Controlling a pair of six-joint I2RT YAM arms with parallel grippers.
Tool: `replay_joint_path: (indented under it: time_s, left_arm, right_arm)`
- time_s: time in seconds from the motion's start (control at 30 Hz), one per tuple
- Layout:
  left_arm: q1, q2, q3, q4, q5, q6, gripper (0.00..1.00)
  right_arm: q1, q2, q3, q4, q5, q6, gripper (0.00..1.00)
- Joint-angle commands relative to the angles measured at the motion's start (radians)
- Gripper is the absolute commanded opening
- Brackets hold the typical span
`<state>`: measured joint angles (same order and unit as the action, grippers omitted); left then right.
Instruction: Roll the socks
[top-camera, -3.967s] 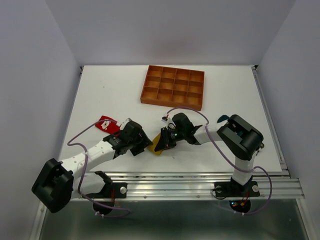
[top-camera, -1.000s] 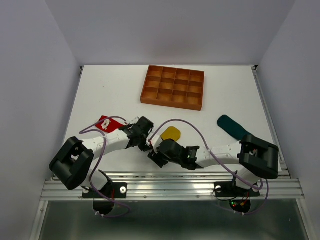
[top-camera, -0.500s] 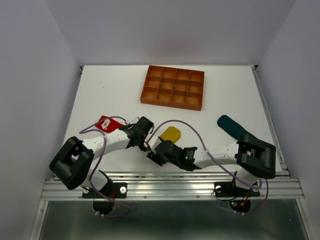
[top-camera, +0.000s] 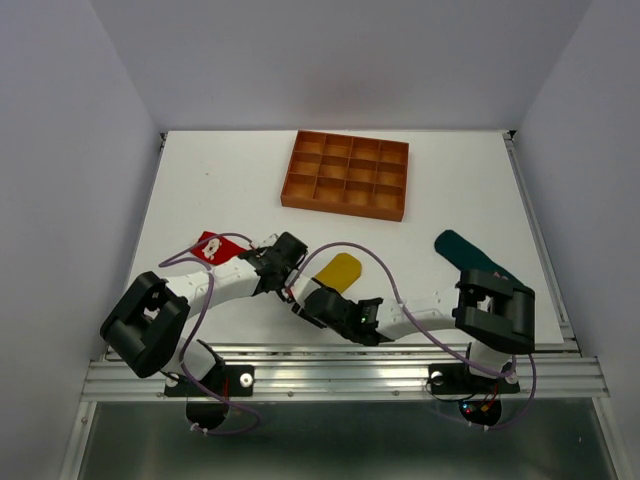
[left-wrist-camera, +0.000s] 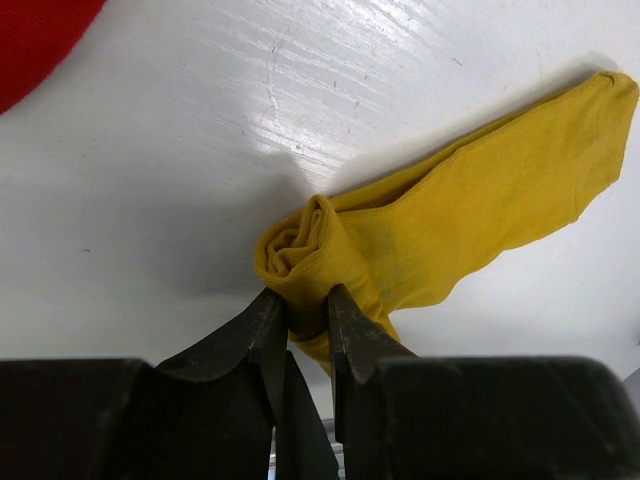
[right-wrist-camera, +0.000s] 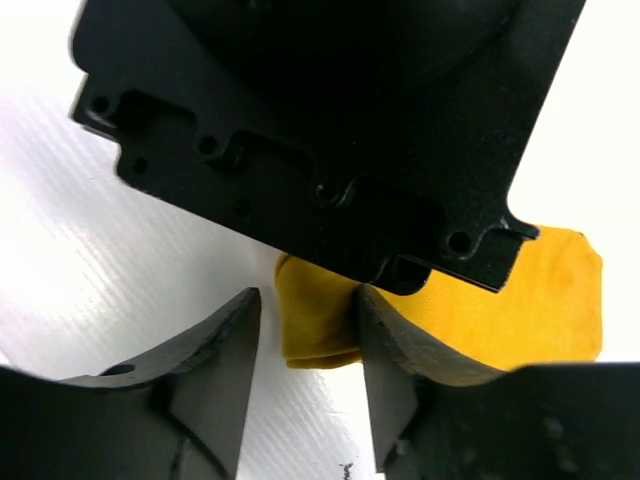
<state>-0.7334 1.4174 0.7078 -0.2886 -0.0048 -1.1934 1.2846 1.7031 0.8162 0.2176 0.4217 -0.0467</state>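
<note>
The yellow sock (top-camera: 340, 268) lies near the table's front middle, one end rolled into a small bundle (left-wrist-camera: 300, 250) and the rest flat (left-wrist-camera: 500, 190). My left gripper (left-wrist-camera: 303, 296) is shut on that rolled end. My right gripper (right-wrist-camera: 307, 297) faces it from the front, with its jaws open on either side of the same bundle (right-wrist-camera: 315, 320) and a gap showing at the left finger (right-wrist-camera: 225, 350). The red sock (top-camera: 212, 246) lies flat to the left and the dark teal sock (top-camera: 463, 250) flat to the right.
An orange-brown gridded tray (top-camera: 346, 174) stands at the back middle. The black body of the left gripper (right-wrist-camera: 320, 120) fills the upper part of the right wrist view, very close. Both arms meet near the table's front edge (top-camera: 330, 347).
My right gripper's jaws have opened around the rolled end of the yellow sock and the arm has edged left. The left gripper has closed on that end.
</note>
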Motion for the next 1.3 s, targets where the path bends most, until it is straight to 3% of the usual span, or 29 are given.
replay_joint_path:
  time_s: [0.0,0.13,0.3,0.37,0.4,0.5,0.77,1.03,1.27]
  left_arm:
    - [-0.011,0.018,0.016,-0.069,0.0,0.005,0.0]
    - [-0.011,0.014,0.018,-0.069,0.0,-0.001,0.0]
    - [-0.009,0.0,0.03,-0.099,0.026,-0.008,0.0]
    - [-0.006,-0.017,0.033,-0.11,0.019,-0.008,0.13]
    - [-0.004,-0.032,0.032,-0.112,0.016,-0.009,0.28]
    - [0.009,-0.076,0.028,-0.121,0.016,-0.008,0.43]
    - [0.06,-0.219,0.005,-0.124,-0.057,0.015,0.67]
    - [0.107,-0.299,-0.025,-0.115,-0.055,0.051,0.71]
    - [0.112,-0.305,-0.053,-0.071,-0.029,0.092,0.71]
  right_arm:
    - [0.021,0.053,0.026,-0.017,0.075,-0.022,0.46]
    - [0.021,0.079,0.037,-0.033,0.123,-0.022,0.37]
    - [0.03,0.102,0.037,-0.044,0.138,0.033,0.18]
    - [0.03,0.099,0.026,-0.038,0.115,0.097,0.13]
    - [0.03,0.095,0.018,-0.031,0.102,0.131,0.12]
    - [0.03,0.079,0.012,-0.018,0.063,0.2,0.1]
    - [-0.079,0.007,-0.049,0.066,-0.142,0.344,0.07]
    - [-0.223,-0.062,-0.165,0.25,-0.457,0.534,0.05]
    - [-0.3,-0.095,-0.314,0.431,-0.534,0.714,0.04]
